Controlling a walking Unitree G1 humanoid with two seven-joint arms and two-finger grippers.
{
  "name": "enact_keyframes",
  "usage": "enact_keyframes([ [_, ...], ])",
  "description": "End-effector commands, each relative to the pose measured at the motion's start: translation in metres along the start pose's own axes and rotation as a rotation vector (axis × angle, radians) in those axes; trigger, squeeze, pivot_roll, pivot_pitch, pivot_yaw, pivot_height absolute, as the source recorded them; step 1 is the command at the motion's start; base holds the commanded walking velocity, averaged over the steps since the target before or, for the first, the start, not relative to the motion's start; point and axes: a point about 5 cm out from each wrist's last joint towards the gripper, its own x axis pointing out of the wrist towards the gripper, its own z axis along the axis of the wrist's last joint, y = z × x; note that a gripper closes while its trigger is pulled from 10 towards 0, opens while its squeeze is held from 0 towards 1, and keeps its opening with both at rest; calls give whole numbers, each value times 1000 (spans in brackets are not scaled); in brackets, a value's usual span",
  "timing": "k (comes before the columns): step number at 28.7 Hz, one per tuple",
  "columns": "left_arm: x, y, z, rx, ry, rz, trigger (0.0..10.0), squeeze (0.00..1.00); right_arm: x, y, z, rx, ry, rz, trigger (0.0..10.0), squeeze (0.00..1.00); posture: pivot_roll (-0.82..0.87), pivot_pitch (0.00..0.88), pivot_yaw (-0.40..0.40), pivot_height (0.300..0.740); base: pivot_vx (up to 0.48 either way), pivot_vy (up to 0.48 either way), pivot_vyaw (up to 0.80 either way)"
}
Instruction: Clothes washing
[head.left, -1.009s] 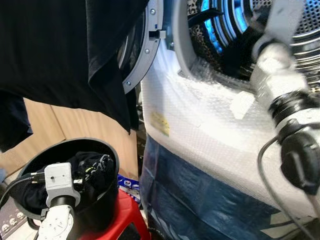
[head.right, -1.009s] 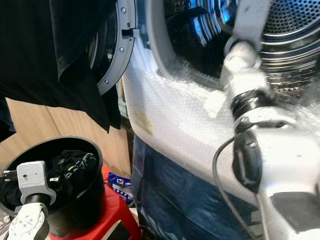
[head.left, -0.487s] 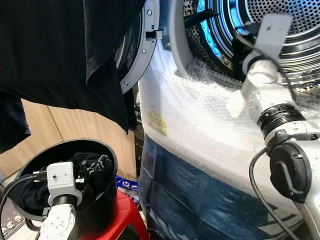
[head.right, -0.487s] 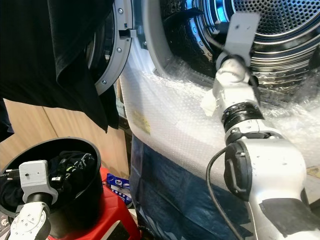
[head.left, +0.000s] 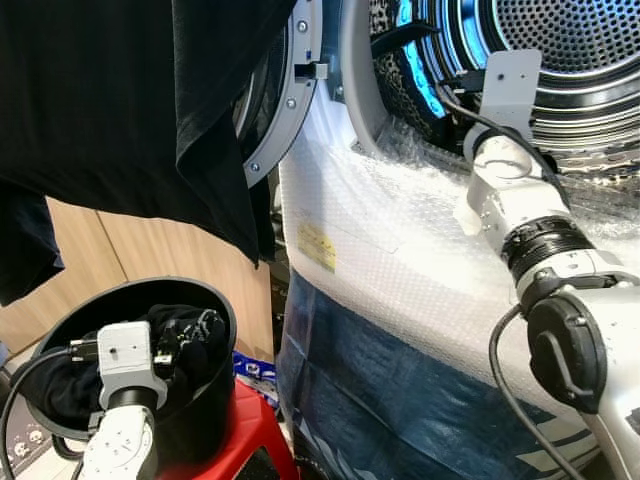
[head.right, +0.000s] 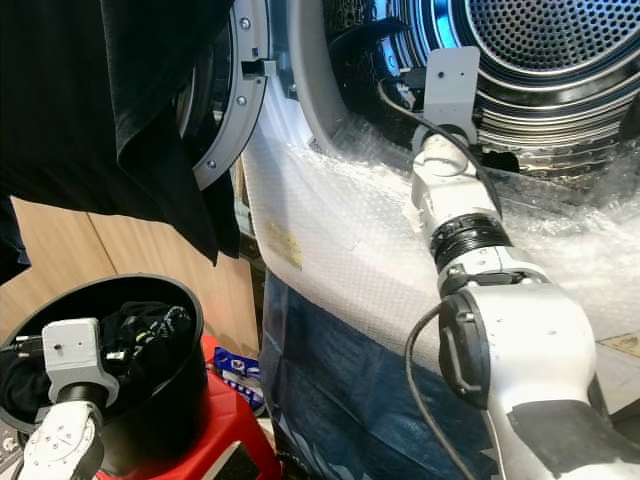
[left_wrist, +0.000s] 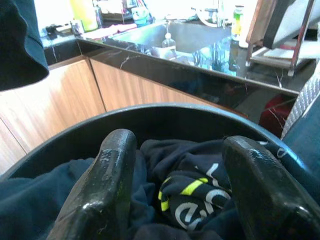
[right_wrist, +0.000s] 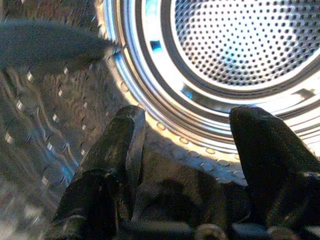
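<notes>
A black bucket (head.left: 226, 312) holds dark clothes (left_wrist: 192, 187), one with a yellow and white print. My left gripper (left_wrist: 177, 145) is open just above that pile, a finger on each side of the printed garment; it also shows at the bucket's mouth (head.left: 185, 345). The washing machine's door (head.left: 288, 100) stands open, and a black garment (head.left: 120, 100) hangs in front of it. My right arm (head.left: 535, 240) reaches over the lip into the steel drum (head.left: 575, 50). Inside the drum my right gripper (right_wrist: 187, 120) is open, with nothing between its fingers.
Bubble wrap (head.left: 400, 260) covers the machine's front, with a blue sheet (head.left: 380, 390) below it. The bucket stands on a red stool (head.left: 245, 430) to the left of the machine. Wooden cabinets (head.left: 130, 265) stand behind it, and a dark counter with a sink (left_wrist: 170, 40) shows beyond.
My right arm has lowered its gripper inside the drum. The left gripper has edged slightly closer to the clothes in the bucket.
</notes>
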Motion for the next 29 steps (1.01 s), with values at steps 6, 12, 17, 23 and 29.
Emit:
enact_keyframes([
  [6,-3,2,-1,15,17,-10,10000,0,2,-11,8,7,-45,-25,10000,0,81,0,-20,740,0,0,0],
  [12,-3,1,-2,21,26,-25,10000,0,2,-17,-2,-10,-30,-27,10000,0,80,0,-26,740,0,0,0],
  [17,-5,0,-3,18,35,-30,10000,0,0,-21,-10,26,-6,-8,10000,0,71,0,-22,740,0,0,0],
  [23,-6,1,-3,21,40,-33,10000,0,-3,-20,-11,103,0,72,10000,0,75,0,-23,740,0,0,0],
  [29,-10,0,-5,20,48,-30,10000,0,-20,-25,-17,67,11,126,10000,0,66,0,-26,740,0,0,0],
])
